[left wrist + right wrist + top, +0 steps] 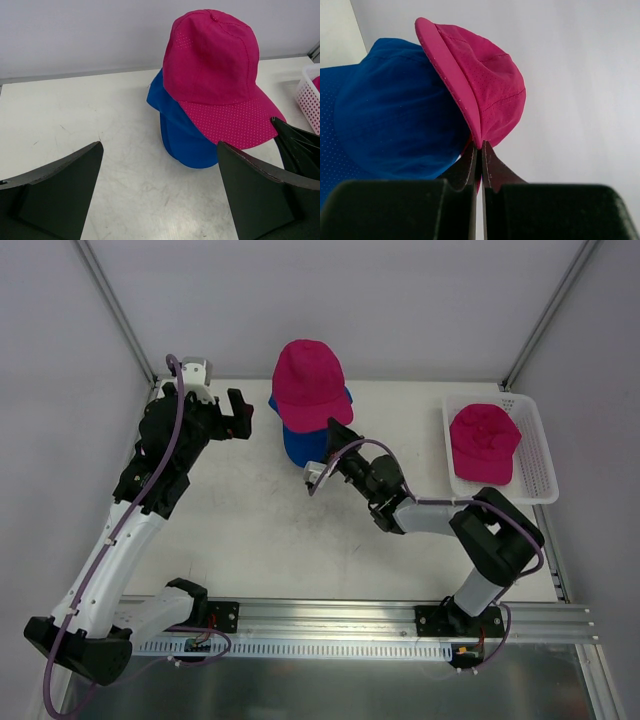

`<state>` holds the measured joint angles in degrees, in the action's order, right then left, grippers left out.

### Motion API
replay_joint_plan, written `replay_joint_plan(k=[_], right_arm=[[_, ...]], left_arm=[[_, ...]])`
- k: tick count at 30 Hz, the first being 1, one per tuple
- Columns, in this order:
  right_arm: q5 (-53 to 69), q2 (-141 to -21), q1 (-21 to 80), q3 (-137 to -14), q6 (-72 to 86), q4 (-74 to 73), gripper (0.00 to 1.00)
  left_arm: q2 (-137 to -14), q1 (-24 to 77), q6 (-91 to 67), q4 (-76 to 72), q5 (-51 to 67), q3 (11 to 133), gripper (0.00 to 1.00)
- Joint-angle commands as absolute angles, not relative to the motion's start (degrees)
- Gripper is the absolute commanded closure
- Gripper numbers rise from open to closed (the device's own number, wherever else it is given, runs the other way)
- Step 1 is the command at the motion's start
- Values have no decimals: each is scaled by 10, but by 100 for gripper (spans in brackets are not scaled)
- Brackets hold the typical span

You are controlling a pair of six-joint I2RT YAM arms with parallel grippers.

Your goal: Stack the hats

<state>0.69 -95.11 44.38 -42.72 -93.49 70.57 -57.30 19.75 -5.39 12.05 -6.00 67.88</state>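
Note:
A royal blue hat sits at the back middle of the table. A magenta pink hat is held in the air just above it, tilted, and also shows in the left wrist view and the right wrist view. My right gripper is shut on this pink hat's brim edge; its jaws pinch the brim in the right wrist view, with the blue hat beside. My left gripper is open and empty, left of the hats. A second magenta pink hat lies in the tray.
A white slotted tray stands at the back right, its corner visible in the left wrist view. White walls close the back and sides. A metal rail runs along the near edge.

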Motion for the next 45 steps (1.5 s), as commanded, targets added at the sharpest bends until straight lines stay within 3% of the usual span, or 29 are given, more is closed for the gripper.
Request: replay_joint_plan(k=[1,5,8,12,15,20,24,25,28,30,31,35,38,39,42,45], right_arm=[[-17,-968,450,-432,-960,809,100],[-36,-976,455,-426,-966,812,100],[-53,-983,462,-420,-976,817,93],[-58,-978,471,-397,-983,821,54],[-59,-969,484,-382,-986,821,40],[-59,-956,509,-352,-981,819,31],[-54,-937,525,-322,-970,810,3],[-54,-915,525,-316,-963,803,0],[-90,-852,520,-326,-886,688,0],[-119,-768,496,-385,-807,501,0],[-112,-740,478,-415,-695,323,0],[106,-700,343,-615,-435,-42,2],[273,-764,238,-734,-316,-185,7],[316,-806,196,-755,-289,-204,18],[437,-864,143,-808,-178,-222,26],[489,-929,135,-843,-128,-220,33]], left_arm=[[-573,192,-49,113,-50,700,1],[-574,192,-44,113,-52,698,1],[-578,192,-40,114,-51,696,1],[-586,192,-42,113,-42,696,1],[-595,191,-49,113,-36,695,1],[-608,189,-67,113,-22,691,1],[-625,178,-87,119,24,683,1],[-629,171,-94,120,56,679,1],[-650,123,-147,131,127,670,1],[-676,72,-191,131,233,662,1],[-687,56,-206,130,272,657,1],[-752,23,-211,121,417,649,4],[-795,23,-208,83,478,637,9],[-816,23,-208,68,496,635,11],[-846,24,-220,0,505,621,19],[-854,26,-253,-117,497,583,21]])
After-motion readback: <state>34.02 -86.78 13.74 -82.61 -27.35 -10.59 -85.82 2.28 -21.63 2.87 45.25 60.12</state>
